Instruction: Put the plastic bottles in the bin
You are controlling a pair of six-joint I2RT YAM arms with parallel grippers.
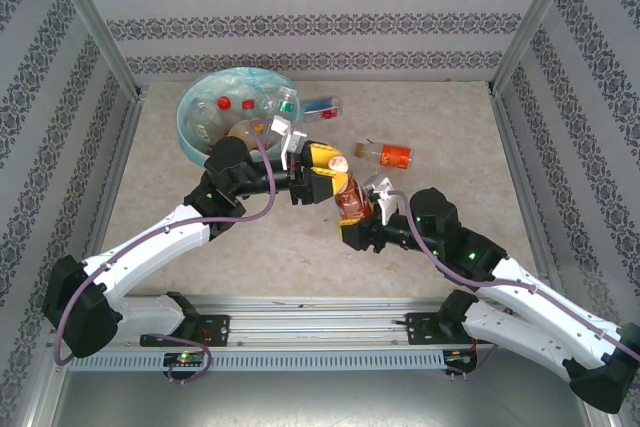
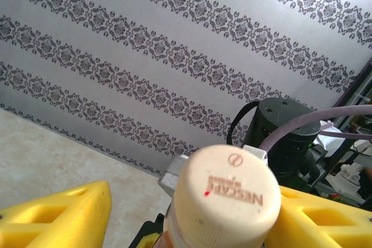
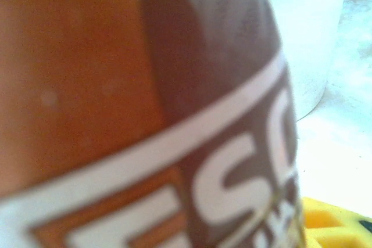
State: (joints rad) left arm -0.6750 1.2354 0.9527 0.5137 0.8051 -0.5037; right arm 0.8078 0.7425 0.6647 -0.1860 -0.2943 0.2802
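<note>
A plastic bottle (image 1: pixel 347 194) with an orange-brown label and a cream cap (image 2: pixel 228 193) is held tilted in the air above mid-table, between both arms. My right gripper (image 1: pixel 364 213) is shut on its lower body; the label (image 3: pixel 174 132) is pressed close to the right wrist camera, and one yellow finger (image 3: pixel 331 220) shows at the bottom right. My left gripper (image 1: pixel 328 179) is open around the bottle's top. Its one yellow finger (image 2: pixel 325 219) touches the cap and the other (image 2: pixel 58 216) stands well apart. The bin (image 1: pixel 196 133), lined in turquoise, sits at the back left and holds several bottles (image 1: pixel 236 107).
A blue-labelled bottle (image 1: pixel 322 105) lies against the bin's right rim. A red-labelled bottle (image 1: pixel 388 155) lies on the table behind the grippers. Patterned walls and metal frame posts enclose the table on three sides.
</note>
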